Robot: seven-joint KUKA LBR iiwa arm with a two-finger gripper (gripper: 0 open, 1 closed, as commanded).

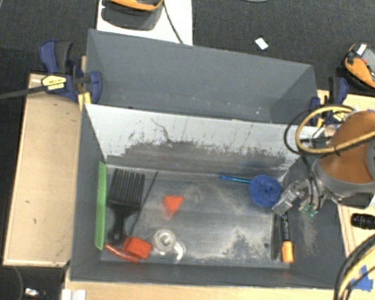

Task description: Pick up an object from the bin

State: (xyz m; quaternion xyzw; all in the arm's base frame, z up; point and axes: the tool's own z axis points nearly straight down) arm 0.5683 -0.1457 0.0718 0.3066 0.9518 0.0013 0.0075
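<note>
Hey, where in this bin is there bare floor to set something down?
The widest bare patch of bin floor lies mid-bin, between the orange wedge, the blue round brush and the black-and-orange marker. The left end is crowded: black brush, green strip, red piece, clear piece. The claw hangs by the blue round brush.

Bin (pixel 219 226) scuffed, scratched grey metal; black comb (pixel 127 189) matt plastic; clear piece (pixel 164 241) glossy.
</note>
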